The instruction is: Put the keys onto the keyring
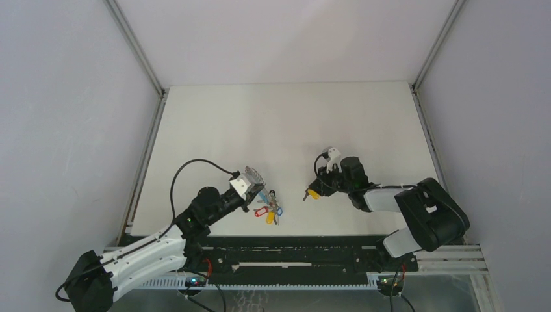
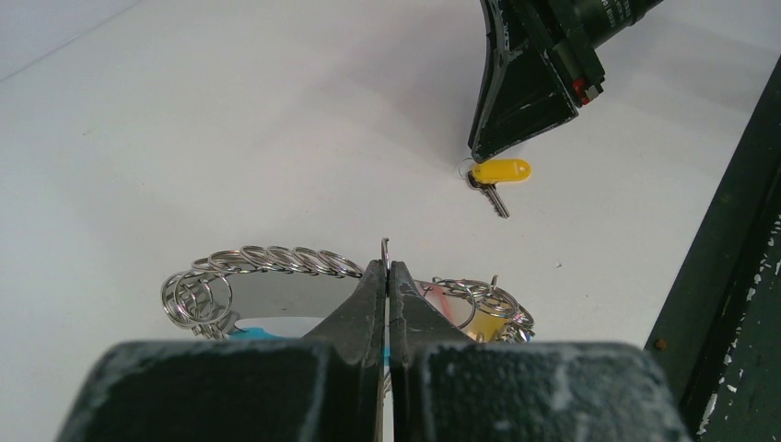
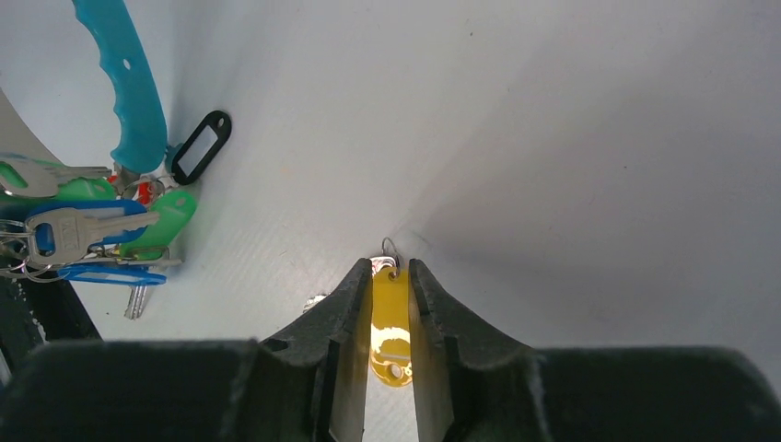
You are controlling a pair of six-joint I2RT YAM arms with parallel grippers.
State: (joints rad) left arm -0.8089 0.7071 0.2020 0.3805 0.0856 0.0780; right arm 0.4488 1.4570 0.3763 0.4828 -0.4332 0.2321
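Observation:
My left gripper (image 1: pixel 252 188) is shut on a thin wire of the keyring (image 2: pixel 267 261), a loop of small silver rings, and holds it above the table. Its blue band (image 3: pixel 129 92) and the red, blue and green tagged keys (image 1: pixel 269 208) hang from it. A green-headed key (image 3: pixel 170 214) is in that cluster; whether it hangs on the ring is unclear. My right gripper (image 1: pixel 318 188) is down on the table, jaws closed on the edges of the yellow-headed key (image 3: pixel 390 313). That key (image 2: pixel 500 172) lies flat, blade toward the left arm.
A black empty tag (image 3: pixel 201 147) hangs by the blue band. White enclosure walls (image 1: pixel 78 130) stand left, right and behind. A black rail (image 2: pixel 728 276) runs along the near table edge, close in front of the key cluster.

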